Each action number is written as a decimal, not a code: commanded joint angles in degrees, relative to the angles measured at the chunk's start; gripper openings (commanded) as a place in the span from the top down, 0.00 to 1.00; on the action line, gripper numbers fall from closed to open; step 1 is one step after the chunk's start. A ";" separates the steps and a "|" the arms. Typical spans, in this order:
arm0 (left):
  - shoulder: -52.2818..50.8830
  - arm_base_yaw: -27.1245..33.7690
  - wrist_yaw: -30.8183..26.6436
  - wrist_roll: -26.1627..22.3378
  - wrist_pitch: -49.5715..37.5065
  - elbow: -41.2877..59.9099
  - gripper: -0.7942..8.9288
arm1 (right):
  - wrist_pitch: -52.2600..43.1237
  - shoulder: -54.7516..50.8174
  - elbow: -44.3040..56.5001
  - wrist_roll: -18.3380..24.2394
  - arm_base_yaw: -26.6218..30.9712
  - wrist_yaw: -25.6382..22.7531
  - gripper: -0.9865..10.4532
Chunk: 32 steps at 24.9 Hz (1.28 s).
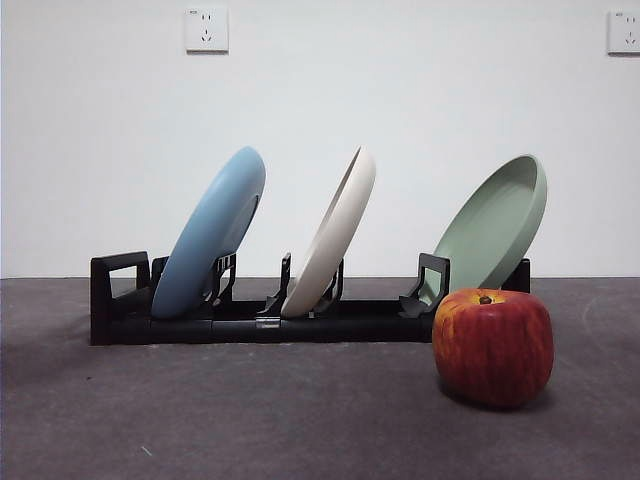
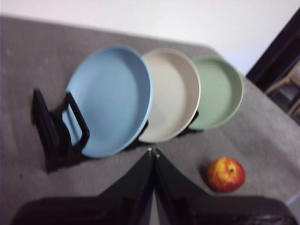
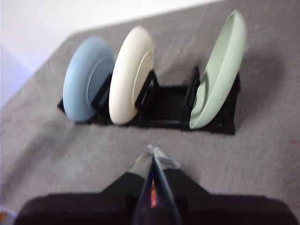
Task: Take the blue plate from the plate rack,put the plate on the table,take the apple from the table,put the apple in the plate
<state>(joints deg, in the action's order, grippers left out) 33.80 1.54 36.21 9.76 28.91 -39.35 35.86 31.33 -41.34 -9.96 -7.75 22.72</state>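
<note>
The blue plate (image 1: 212,232) leans in the left slot of the black plate rack (image 1: 250,318). It also shows in the left wrist view (image 2: 110,98) and the right wrist view (image 3: 86,77). The red apple (image 1: 492,346) stands on the grey table (image 1: 250,420) in front of the rack's right end; the left wrist view shows it too (image 2: 226,174). My left gripper (image 2: 153,152) is shut and empty, held above the table short of the blue plate. My right gripper (image 3: 154,152) is shut and empty, back from the rack. Neither gripper shows in the front view.
A cream-white plate (image 1: 332,235) leans in the rack's middle slot and a sage-green plate (image 1: 493,225) in its right slot. A white wall with two sockets (image 1: 206,29) stands behind. The table's edge and dark furniture (image 2: 281,61) lie past the green plate.
</note>
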 commanded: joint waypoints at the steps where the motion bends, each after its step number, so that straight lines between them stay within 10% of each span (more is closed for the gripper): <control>1: 4.20 -0.50 0.37 -3.93 2.03 -1.92 0.88 | 2.93 4.09 -2.93 4.57 0.13 1.38 0.88; 6: 10.08 -1.81 0.28 -3.98 1.95 -3.23 0.57 | 6.38 9.86 -6.27 4.92 0.13 1.36 0.67; 32: 62.55 -23.02 -22.53 -9.86 0.72 -41.83 0.56 | 6.69 13.25 -6.84 4.92 0.13 1.20 0.66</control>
<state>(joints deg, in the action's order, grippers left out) 96.16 -21.17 13.72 1.13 30.44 -81.32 42.63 44.60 -47.90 -5.52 -7.75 23.99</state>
